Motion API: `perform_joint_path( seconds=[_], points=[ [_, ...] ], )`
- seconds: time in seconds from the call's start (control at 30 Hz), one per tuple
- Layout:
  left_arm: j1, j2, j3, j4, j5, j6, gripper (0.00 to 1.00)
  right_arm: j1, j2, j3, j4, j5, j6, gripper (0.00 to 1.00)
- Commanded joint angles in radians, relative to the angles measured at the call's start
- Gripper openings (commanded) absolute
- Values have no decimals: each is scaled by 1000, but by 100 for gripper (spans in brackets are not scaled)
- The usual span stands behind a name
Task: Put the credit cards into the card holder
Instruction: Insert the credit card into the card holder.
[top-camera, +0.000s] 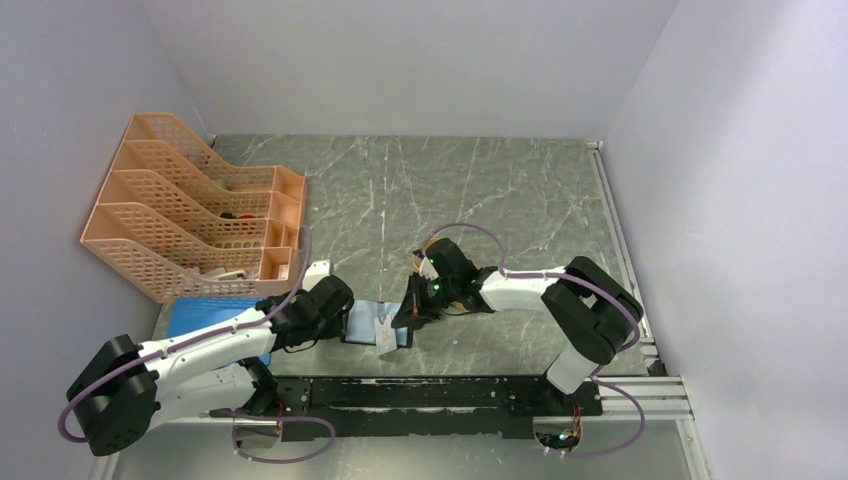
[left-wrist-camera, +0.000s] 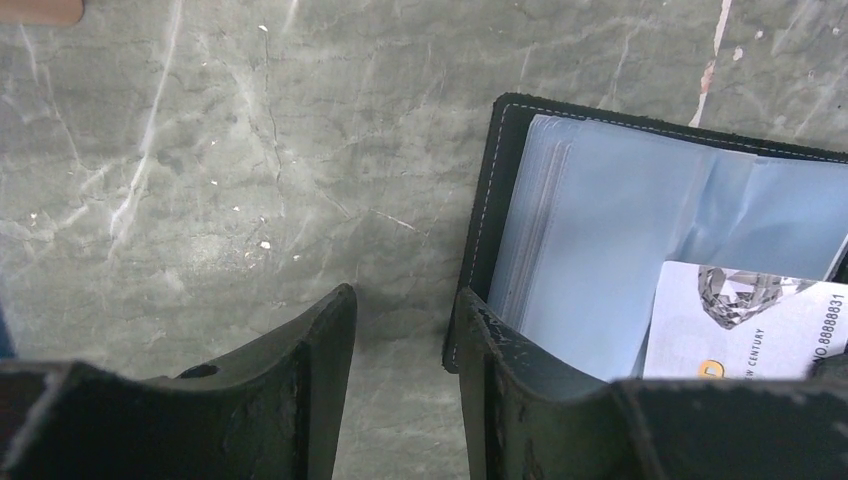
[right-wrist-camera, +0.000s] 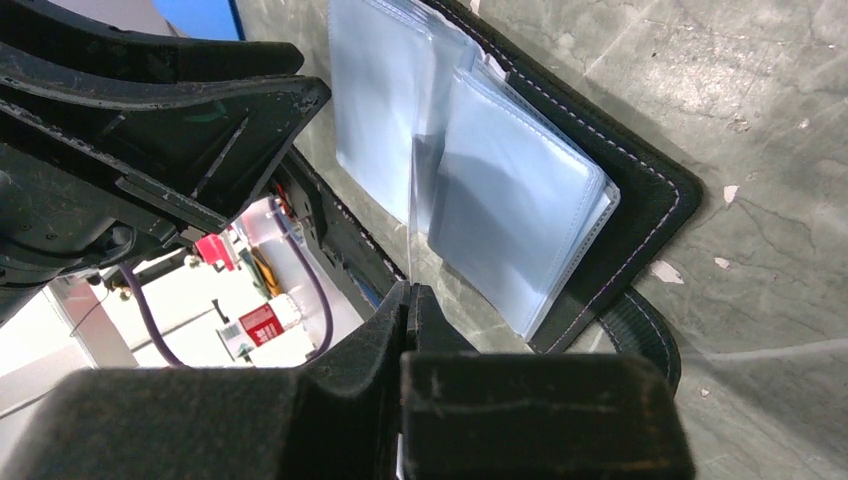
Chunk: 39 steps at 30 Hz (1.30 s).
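Grey marble bench (top-camera: 480, 190), white walls (top-camera: 400, 60). Open card holder (top-camera: 362, 325) bears a card (top-camera: 386, 335). At its left edge, left end effector (left-wrist-camera: 405, 300) gapes empty; right end effector (right-wrist-camera: 410, 293) pinches the card. Orange rack (top-camera: 190, 210) stands far left.

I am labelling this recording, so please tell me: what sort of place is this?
Probably a robot test bench in a lab: two robot arms bolted to a rail at the table edge, plain white walls around it, and an orange file rack.

The black card holder (left-wrist-camera: 487, 200) lies open, a white diamond-printed credit card (left-wrist-camera: 745, 325) over its bluish sleeves.
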Motion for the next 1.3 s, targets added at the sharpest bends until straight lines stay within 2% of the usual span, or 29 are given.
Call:
perform_joint_path(
  seconds=[0.0,0.47,1.27],
  points=[
    [6,-1,-13,31,24,-10,46,-3,25,-3,35,-15,17,0],
    [6,9,-42,69,71,-16,44,-21,61,-37,151,39,104,0],
    [6,15,-61,94,98,-16,42,-31,86,-39,181,108,130,0]
  ],
)
